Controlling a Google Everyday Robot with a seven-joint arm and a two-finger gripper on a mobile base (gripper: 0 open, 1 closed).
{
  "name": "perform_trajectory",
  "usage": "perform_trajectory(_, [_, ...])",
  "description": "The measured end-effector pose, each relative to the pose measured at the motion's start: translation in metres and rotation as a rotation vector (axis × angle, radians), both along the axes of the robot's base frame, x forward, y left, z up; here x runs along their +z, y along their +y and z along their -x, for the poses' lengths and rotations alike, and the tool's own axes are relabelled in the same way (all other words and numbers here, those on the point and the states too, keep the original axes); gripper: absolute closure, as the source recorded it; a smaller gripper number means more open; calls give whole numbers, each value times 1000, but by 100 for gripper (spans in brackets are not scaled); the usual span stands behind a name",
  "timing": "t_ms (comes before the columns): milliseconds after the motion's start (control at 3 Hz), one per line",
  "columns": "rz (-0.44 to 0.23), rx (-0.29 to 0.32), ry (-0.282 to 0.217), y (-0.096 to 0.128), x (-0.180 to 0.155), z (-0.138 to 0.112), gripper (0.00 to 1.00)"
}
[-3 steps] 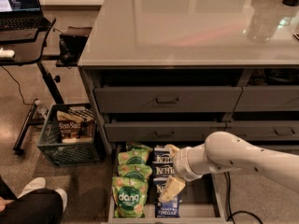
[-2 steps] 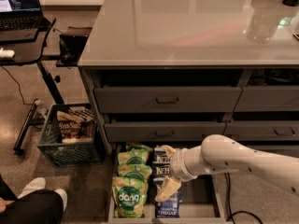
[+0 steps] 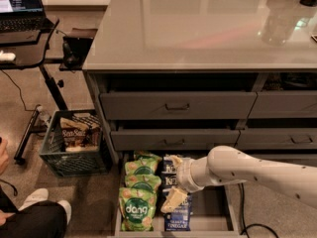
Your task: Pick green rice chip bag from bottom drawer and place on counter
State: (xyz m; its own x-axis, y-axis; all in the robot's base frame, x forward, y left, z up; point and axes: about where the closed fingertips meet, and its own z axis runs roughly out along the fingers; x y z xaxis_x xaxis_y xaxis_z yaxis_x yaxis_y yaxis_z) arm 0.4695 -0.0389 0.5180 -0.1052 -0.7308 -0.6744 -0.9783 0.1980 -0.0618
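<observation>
The bottom drawer stands pulled open below the cabinet. In its left half lie four green rice chip bags in a row; the front one shows the white "dang" lettering, with three more behind it. Dark-blue bags lie to their right. My gripper reaches in from the right on a white arm, low over the blue bags, just right of the green ones. It holds nothing that I can see. The glossy pale-grey counter lies above.
Two shallower grey drawers with bar handles sit above the open one. A crate with snack bags stands on the floor at left. A black desk with a laptop is at far left. A person's leg and shoe are at bottom left.
My gripper and forearm have shifted slightly left, closer to the green bags. The bags have not moved.
</observation>
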Motion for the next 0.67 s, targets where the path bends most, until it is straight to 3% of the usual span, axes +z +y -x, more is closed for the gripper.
perform_trajectory(667, [-66, 11, 18, 19, -85, -38, 0])
